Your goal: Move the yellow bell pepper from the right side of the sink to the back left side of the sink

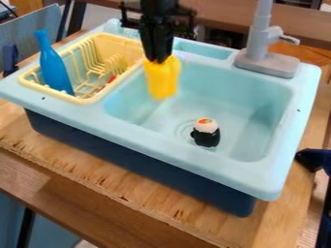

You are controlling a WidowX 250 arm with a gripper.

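Pincer (157, 59): clamped on your yellow object (162, 81).
Yellow object: over the basin (255, 97), top partly hidden from you.
Sushi toy (206, 133): on the basin floor.
Red item (111, 79): mostly hidden, in the rack (81, 100).

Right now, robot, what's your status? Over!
Gripper holding yellow thing at the basin. Sushi toy on basin floor, clear of it. Blue bottle in rack.
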